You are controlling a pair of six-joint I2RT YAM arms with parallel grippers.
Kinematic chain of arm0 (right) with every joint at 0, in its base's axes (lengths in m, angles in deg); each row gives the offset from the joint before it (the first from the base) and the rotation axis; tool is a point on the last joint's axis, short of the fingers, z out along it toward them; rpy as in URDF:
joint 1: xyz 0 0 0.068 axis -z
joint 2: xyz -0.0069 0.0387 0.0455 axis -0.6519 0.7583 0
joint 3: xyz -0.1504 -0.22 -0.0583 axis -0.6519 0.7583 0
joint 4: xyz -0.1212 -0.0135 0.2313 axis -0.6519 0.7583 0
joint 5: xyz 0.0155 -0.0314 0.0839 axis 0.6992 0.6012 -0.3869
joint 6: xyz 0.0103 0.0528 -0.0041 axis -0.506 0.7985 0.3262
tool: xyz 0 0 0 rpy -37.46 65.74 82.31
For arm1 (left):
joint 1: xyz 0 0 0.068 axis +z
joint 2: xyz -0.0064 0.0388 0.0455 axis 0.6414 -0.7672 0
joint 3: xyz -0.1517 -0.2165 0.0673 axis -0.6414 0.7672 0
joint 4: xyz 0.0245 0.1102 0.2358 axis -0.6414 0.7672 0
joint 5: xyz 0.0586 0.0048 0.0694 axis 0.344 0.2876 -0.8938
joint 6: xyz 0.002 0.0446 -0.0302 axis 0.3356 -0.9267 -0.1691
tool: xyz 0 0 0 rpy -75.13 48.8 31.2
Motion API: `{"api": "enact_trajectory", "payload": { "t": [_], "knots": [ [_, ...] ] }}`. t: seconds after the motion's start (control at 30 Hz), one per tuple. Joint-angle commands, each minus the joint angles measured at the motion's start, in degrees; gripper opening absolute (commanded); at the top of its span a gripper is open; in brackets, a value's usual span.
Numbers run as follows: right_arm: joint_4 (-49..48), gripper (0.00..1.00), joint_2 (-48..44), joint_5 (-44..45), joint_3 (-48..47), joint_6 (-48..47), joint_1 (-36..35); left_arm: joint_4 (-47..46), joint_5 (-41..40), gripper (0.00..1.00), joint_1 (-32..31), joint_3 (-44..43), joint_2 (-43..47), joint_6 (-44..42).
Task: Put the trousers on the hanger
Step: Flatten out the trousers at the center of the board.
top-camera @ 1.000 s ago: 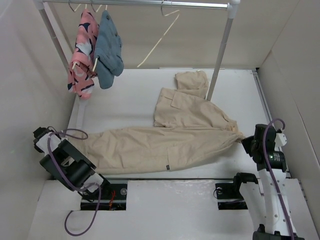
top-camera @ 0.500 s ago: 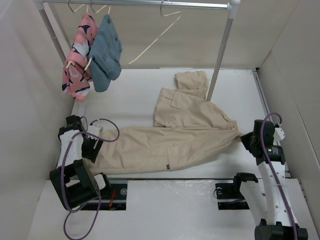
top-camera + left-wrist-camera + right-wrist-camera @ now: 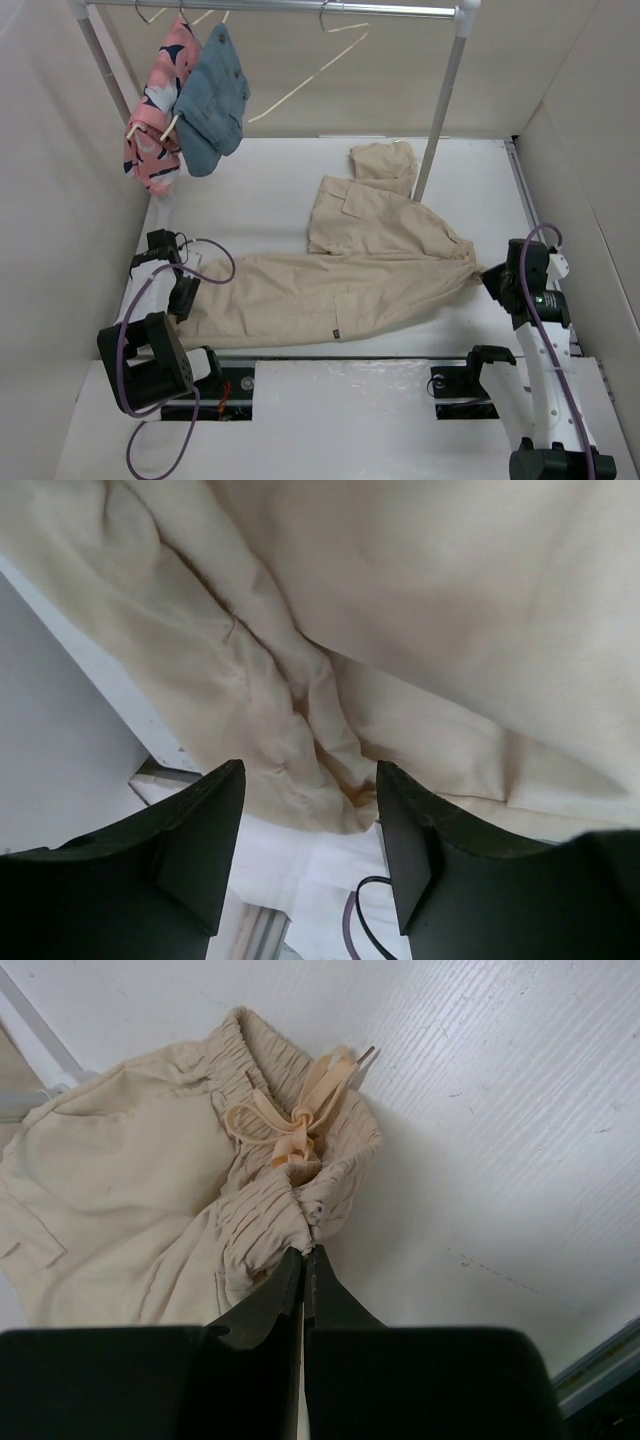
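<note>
1. The trousers (image 3: pixel 350 270) lie on the table (image 3: pixel 250 190), one leg stretched leftward.
2. Right gripper (image 3: pixel 303 1253) pinches their gathered waistband (image 3: pixel 275 1210), fingers closed.
3. Left gripper (image 3: pixel 310 772) gapes wide above the leg's end, holding nothing.
4. The hanger (image 3: pixel 305 80) hangs tilted from the rail (image 3: pixel 280 6).

Beige trousers (image 3: pixel 330 285) on white table (image 3: pixel 250 200)
</note>
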Motion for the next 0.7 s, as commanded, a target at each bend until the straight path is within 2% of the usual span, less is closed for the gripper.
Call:
{"api": "enact_trajectory", "payload": {
  "t": [0.0, 0.03, 0.27, 0.3, 0.33, 0.43, 0.57, 0.63, 0.67],
  "knots": [
    [-2.32, 0.00, -0.69, 1.14, -1.49, -0.59, 0.48, 0.28, -2.75, 0.51, 0.39, 2.04, 1.38, 0.94],
    [-2.32, 0.00, -0.69, 1.14, -1.49, -0.59, 0.48, -0.25, -2.75, 0.47, 1.95, 3.18, 1.38, 0.41],
    [-2.32, 0.00, -0.69, 1.67, -2.02, -0.59, 0.48, -0.78, -2.75, 0.46, 8.02, 5.03, -1.69, -3.63],
    [-2.32, 0.00, -0.69, 2.28, -2.02, -0.59, 0.48, -1.56, -2.75, 0.43, 8.56, 5.03, -1.70, -4.25],
    [-2.32, 0.00, -0.17, 2.28, -2.02, -0.59, 0.48, -1.57, -3.45, 0.37, 8.56, 5.03, -2.22, -4.25],
    [-2.32, 0.00, -0.16, 2.80, -2.02, -0.59, 0.48, -2.27, -3.46, 0.00, 10.32, 2.76, -2.23, -4.78],
    [-3.37, 0.00, 1.76, 6.05, -4.73, -0.59, 0.48, -0.78, -0.47, 0.00, 10.32, -4.61, -1.09, -4.78],
    [-4.08, 0.00, 4.83, 8.16, -7.19, -1.11, 0.48, 0.53, 1.10, 0.00, 10.84, -11.55, -1.78, -4.78],
    [-4.60, 0.00, 8.94, 11.30, -13.03, -3.03, 0.48, 2.19, 3.11, 0.00, 10.85, -19.76, -3.53, -2.78]
  ]
}}
